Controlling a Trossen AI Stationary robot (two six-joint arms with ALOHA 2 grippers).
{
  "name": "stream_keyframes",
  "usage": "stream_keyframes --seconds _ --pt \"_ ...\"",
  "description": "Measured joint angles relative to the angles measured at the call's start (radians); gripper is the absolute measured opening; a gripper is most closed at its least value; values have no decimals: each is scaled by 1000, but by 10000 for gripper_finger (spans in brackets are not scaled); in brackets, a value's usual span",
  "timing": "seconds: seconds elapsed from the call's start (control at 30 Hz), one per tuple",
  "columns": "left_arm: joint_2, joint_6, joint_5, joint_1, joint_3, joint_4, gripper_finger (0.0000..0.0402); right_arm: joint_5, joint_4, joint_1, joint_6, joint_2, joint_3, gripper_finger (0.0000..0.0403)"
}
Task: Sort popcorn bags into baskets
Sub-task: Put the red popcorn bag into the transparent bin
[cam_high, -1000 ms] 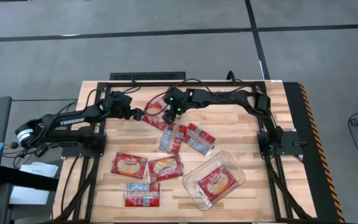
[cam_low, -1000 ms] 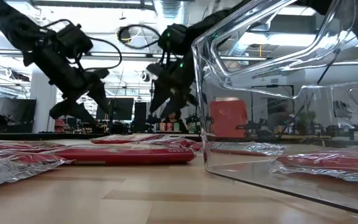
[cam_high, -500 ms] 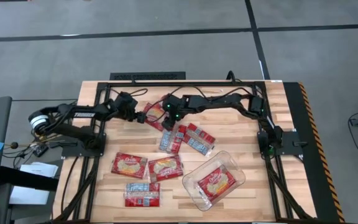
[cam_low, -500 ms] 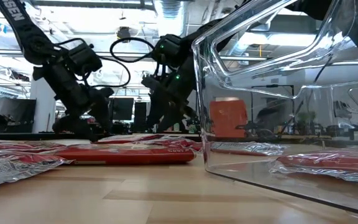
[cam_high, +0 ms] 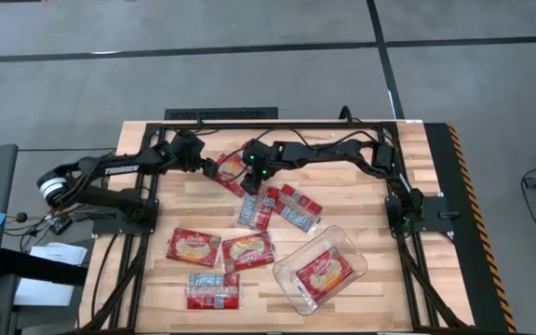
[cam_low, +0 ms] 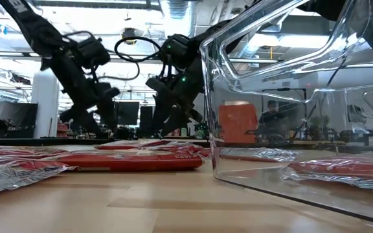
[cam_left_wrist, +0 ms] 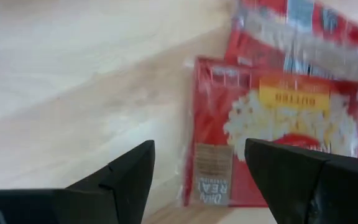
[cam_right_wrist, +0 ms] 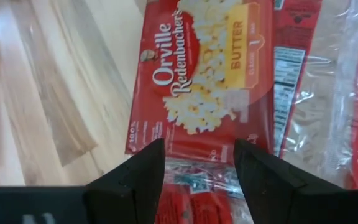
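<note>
Overhead, you see both arms meeting at the far middle of the bench (cam_high: 342, 191), the left gripper (cam_high: 208, 168) and right gripper (cam_high: 250, 171) flanking one red popcorn bag (cam_high: 231, 173) that lies between them. More bags (cam_high: 280, 207) fan out just nearer the camera, others (cam_high: 220, 249) lie toward the near left, and one packet (cam_high: 324, 274) rests inside the clear basket (cam_high: 353, 248) at the near right.

Level with the bench, you get both grippers hanging low over the far bags to the left of the basket; which bag they address is not readable here.

Left wrist camera: your left jaws stand apart, dark fingers (cam_left_wrist: 126, 171) framing the short end of a bag (cam_left_wrist: 278, 127) with a yellow popcorn picture and "BUTTER" lettering, flat on the wood, ahead of the tips and untouched.

Right wrist camera: your right jaws are also spread, fingers (cam_right_wrist: 143, 171) either side of the end of an Orville Redenbacher's bag (cam_right_wrist: 204, 81), face up; a neighbouring bag (cam_right_wrist: 297, 56) shows its printed nutrition panel.
</note>
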Motion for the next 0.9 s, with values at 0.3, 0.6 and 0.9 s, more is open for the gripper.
stream_keyframes --seconds 0.3,0.6,0.9 --pt "233 -48 247 28 -12 166 240 -2 9 0 0 0 0 216" --pt "331 -89 512 27 -13 297 209 -20 9 1 0 22 -2 201" --pt "366 -11 514 -14 -11 292 22 -36 7 2 -25 4 19 183"
